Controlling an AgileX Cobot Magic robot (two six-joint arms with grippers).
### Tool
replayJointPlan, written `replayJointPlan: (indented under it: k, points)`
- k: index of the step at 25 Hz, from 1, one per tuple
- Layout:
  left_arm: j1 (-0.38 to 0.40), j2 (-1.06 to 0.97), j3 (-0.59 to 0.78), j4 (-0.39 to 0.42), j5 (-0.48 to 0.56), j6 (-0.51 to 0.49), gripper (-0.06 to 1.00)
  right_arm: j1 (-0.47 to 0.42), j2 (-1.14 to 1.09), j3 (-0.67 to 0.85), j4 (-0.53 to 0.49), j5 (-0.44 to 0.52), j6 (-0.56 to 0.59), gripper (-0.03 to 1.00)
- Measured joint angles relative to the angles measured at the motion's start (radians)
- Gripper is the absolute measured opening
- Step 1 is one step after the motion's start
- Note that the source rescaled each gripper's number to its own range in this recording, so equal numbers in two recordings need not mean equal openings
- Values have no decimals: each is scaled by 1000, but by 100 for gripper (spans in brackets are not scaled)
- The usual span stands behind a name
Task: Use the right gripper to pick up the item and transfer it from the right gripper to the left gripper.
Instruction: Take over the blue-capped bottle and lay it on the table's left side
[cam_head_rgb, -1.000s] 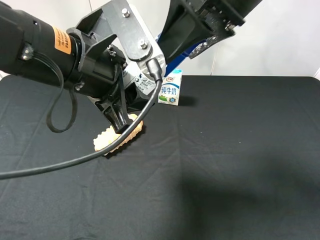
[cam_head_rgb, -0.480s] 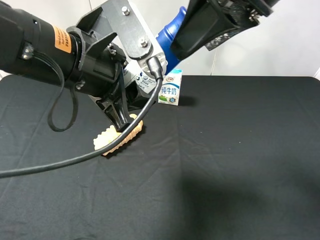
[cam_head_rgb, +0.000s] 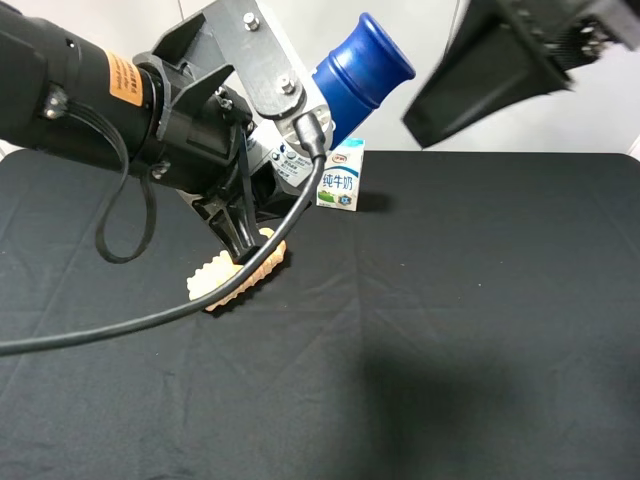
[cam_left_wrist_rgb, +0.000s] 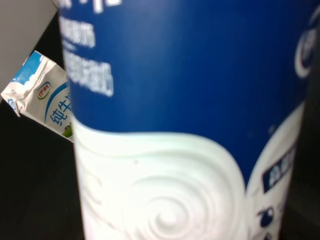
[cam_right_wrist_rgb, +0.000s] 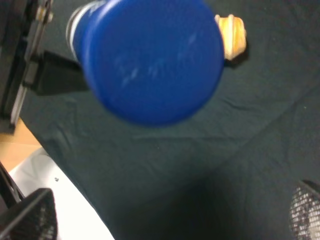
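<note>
The item, a white bottle with a dark-blue cap (cam_head_rgb: 362, 68), hangs tilted above the table with its cap pointing up and to the right. My left gripper (cam_head_rgb: 243, 236) is shut on its lower body, which the grey bracket mostly hides in the exterior high view. Up close, the left wrist view is filled by the item (cam_left_wrist_rgb: 190, 125) with its blue band and white swirl. My right gripper (cam_head_rgb: 470, 92) stands open at the upper right, clear of the cap. The cap (cam_right_wrist_rgb: 150, 60) faces the right wrist camera, and both fingertips (cam_right_wrist_rgb: 30, 220) sit wide apart at the frame's corners.
A small milk carton (cam_head_rgb: 340, 178) stands at the back of the black tablecloth (cam_head_rgb: 450, 330); it also shows beside the bottle as the carton (cam_left_wrist_rgb: 47, 102). A ridged orange bread roll (cam_head_rgb: 225, 280) lies under the left arm, and its cable loops over the front left.
The right gripper has drawn back from the bottle's cap, up and to the right, leaving the cap uncovered. The left arm and the bottle have stayed in place.
</note>
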Motion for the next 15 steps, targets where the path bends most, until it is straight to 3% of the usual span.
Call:
replayJointPlan:
  k: [15]
  points:
    - [0, 0, 0, 0, 0, 0, 7, 0, -465, 316, -145, 0, 50, 100]
